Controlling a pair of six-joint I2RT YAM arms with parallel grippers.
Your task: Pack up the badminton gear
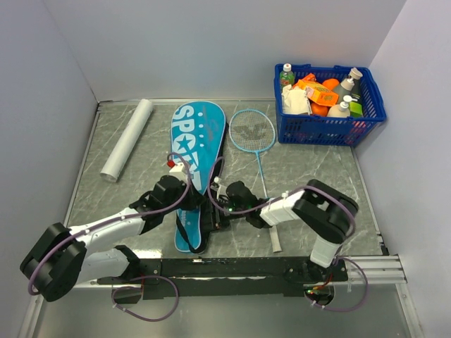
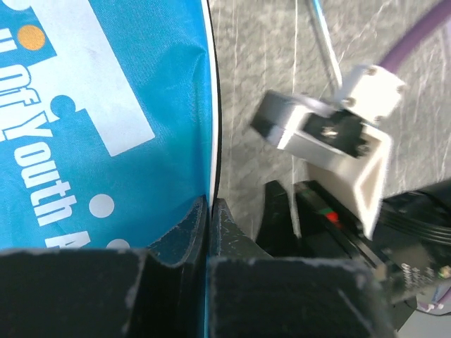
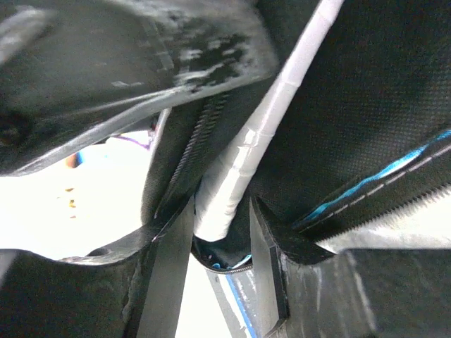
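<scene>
**Near zone.** The left gripper (image 2: 209,215) is clenched on the teal bag (image 1: 198,137). Its two fingers meet, with the bag's white-piped rim pinched between them. The grip point is about halfway along the bag, on the edge that faces the right arm.

The right gripper (image 3: 220,211) sits just beside it at the same edge, with its fingers reaching into the bag's black lining. Zip teeth run past on both sides. A white wrapped racket handle (image 3: 262,130) lies between the fingers, end first. The jaws stand parted, and a thin gap shows between the handle and one finger, so the claw reads as released rather than grasping. The head of this racket is hidden inside the bag.

**Middle zone.** The bag lies flat on the grey table (image 1: 303,176). Its narrow end points toward the arm bases and its wide, lettered end points toward the back wall. A second racket (image 1: 252,130) lies on the table just right of the bag, outside it. Its light-blue head is at the far end and its white grip at the near end. The right arm crosses above its shaft.

**Far zone.** A white roll (image 1: 127,139) lies at the rear left, well apart from the bag. A blue basket (image 1: 328,134) stands in the rear right corner, filled with bottles, cartons and oranges.
</scene>
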